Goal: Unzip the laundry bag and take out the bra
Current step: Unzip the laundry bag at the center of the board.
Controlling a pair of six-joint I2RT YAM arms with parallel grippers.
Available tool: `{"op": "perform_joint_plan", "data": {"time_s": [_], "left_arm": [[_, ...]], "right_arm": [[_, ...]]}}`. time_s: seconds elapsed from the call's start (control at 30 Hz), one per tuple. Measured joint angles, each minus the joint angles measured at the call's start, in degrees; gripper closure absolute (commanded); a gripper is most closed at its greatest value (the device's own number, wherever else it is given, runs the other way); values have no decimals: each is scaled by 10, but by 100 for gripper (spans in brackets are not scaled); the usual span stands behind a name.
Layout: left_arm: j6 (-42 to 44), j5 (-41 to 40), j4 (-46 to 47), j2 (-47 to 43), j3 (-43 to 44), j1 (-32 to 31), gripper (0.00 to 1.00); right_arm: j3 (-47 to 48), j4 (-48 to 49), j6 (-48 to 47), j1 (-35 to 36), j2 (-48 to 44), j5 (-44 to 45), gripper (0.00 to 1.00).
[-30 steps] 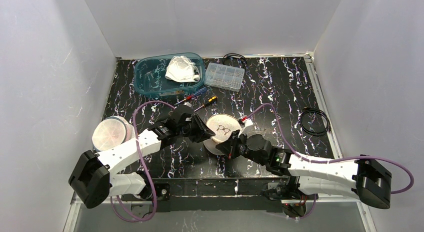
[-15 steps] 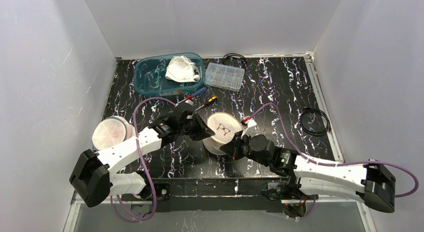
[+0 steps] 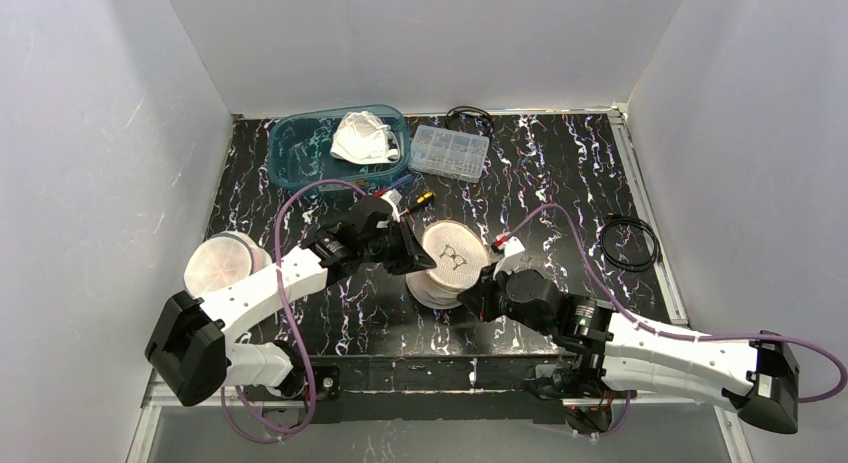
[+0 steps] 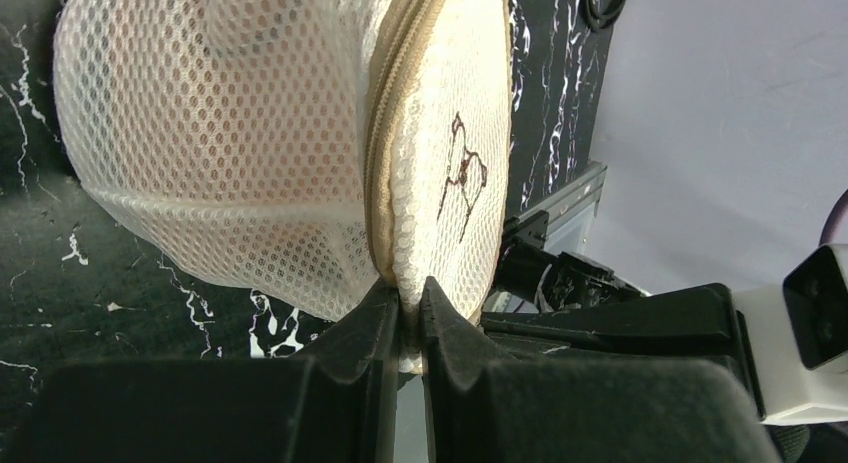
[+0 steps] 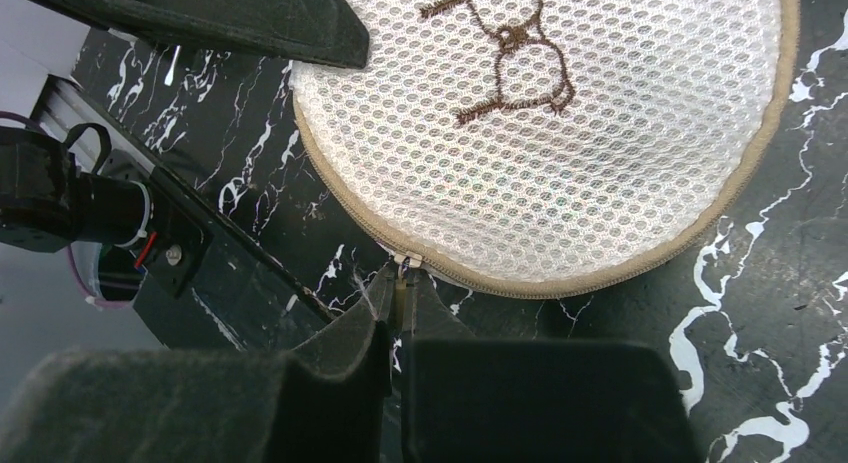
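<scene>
Bearing brown bra outline (image 5: pixel 515 35): mesh laundry bag (image 5: pixel 600 183).

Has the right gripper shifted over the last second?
Yes. The right gripper, shut on the zip pull, has slid rightward, toward the cable coil on the right.
</scene>
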Motion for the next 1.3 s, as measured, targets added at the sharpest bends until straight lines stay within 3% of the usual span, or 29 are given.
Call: {"op": "perform_joint_plan", "data": {"time_s": [0.33, 0.6, 0.8, 0.87, 0.9, 1.1, 1.3], "left_arm": [[111, 45, 35, -8, 2, 8, 95], [188, 136, 37, 41, 74, 55, 91], [174, 175, 76, 96, 56, 79, 43], [165, 172, 77, 90, 40, 79, 17], [166, 169, 74, 85, 35, 79, 13], [141, 123, 35, -20, -14, 79, 10], [75, 70, -6, -148, -69, 77, 19]], "right_arm": [[45, -40, -55, 0, 7, -38, 99], [45, 36, -46, 0, 36, -50, 99], [31, 101, -17, 0, 69, -45, 99], [28, 112, -9, 2, 75, -44, 99], [28, 117, -6, 2, 77, -44, 99], [24, 140, 7, 3, 85, -44, 99], [20, 150, 13, 4, 97, -43, 99]]}}
